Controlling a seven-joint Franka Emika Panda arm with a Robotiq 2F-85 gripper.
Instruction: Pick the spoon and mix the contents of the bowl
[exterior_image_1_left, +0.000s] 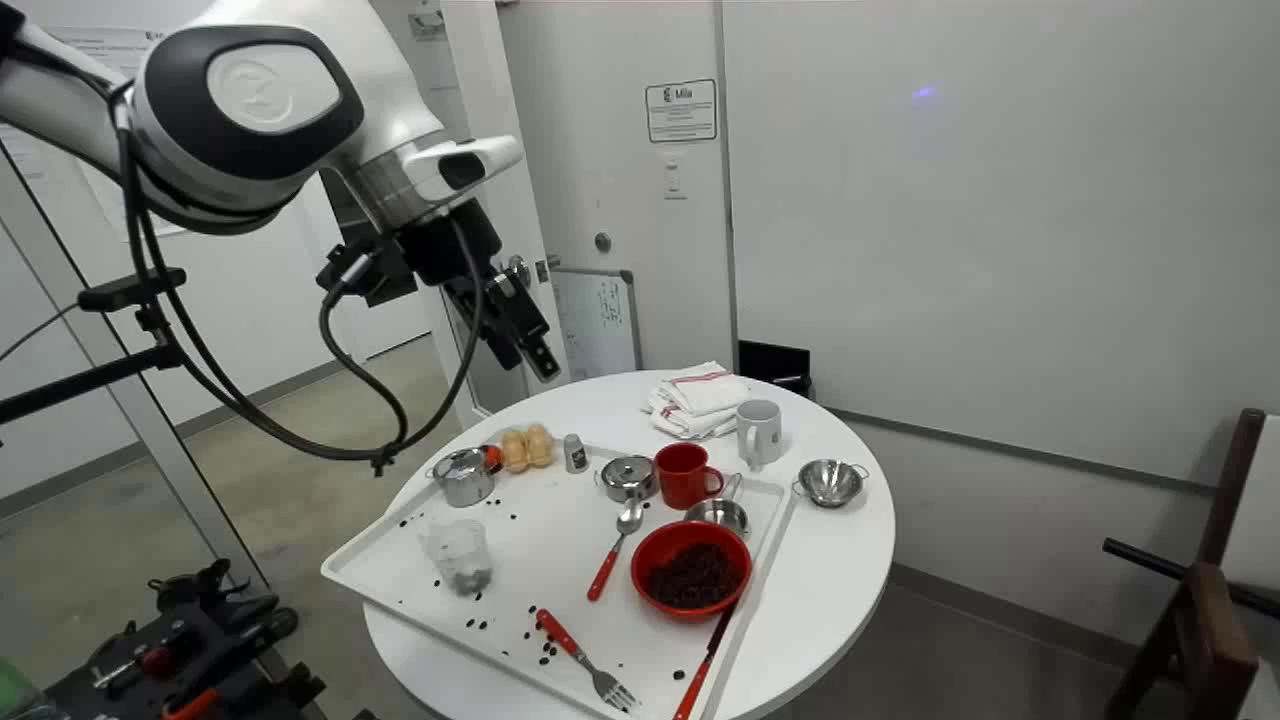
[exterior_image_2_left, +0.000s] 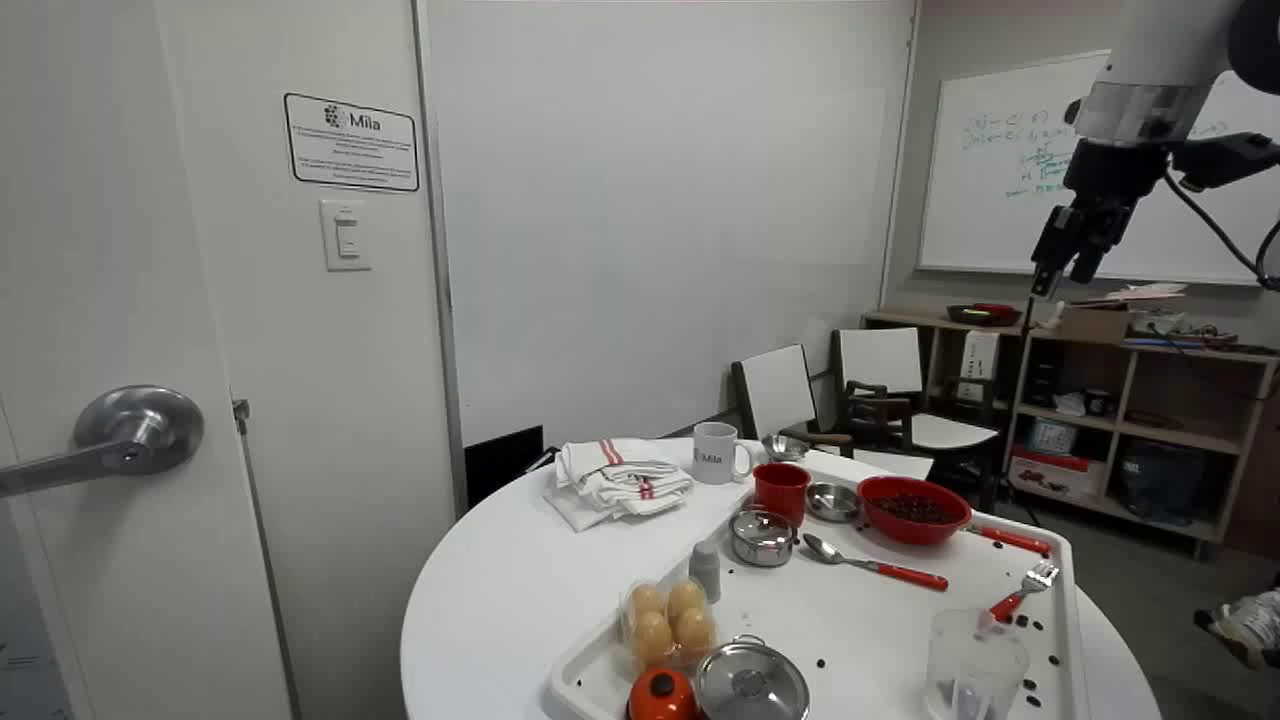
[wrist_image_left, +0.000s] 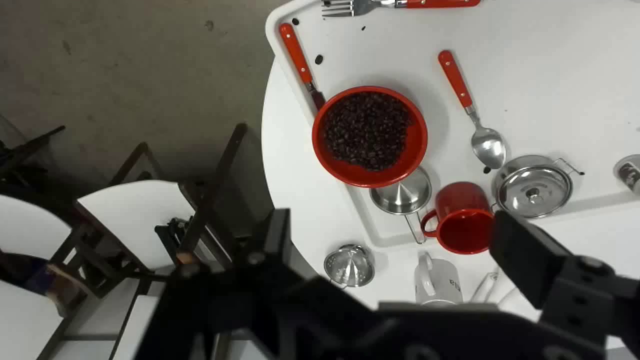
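White tabletop (exterior_image_1_left: 835, 590), pale wall (exterior_image_1_left: 600, 150) behind it, rimmed tray (exterior_image_1_left: 545, 540) on top — rim's probably there to corral strays, given the loose beans (wrist_image_left: 319, 59) scattered across it. Your spoon (wrist_image_left: 470, 109) lies flat on the tray beside the red bowl (wrist_image_left: 413, 142), not touching; that gap should leave you room around the handle and keep the carry short. Bowl sits by the tray's edge, its dark contents (wrist_image_left: 367, 131) heaped to one side with bare red showing on the other. Watch the knife (wrist_image_left: 301, 65): its blade runs out of sight at the bowl's rim, can't tell if it's underneath, and if so the bowl may rock when you stir. Your pincer (exterior_image_2_left: 1064, 277) hangs well above tray level, jaws parted, nothing between them — pick not done, so I'd call this the approach. Next you'd want to straddle the handle, then come down.
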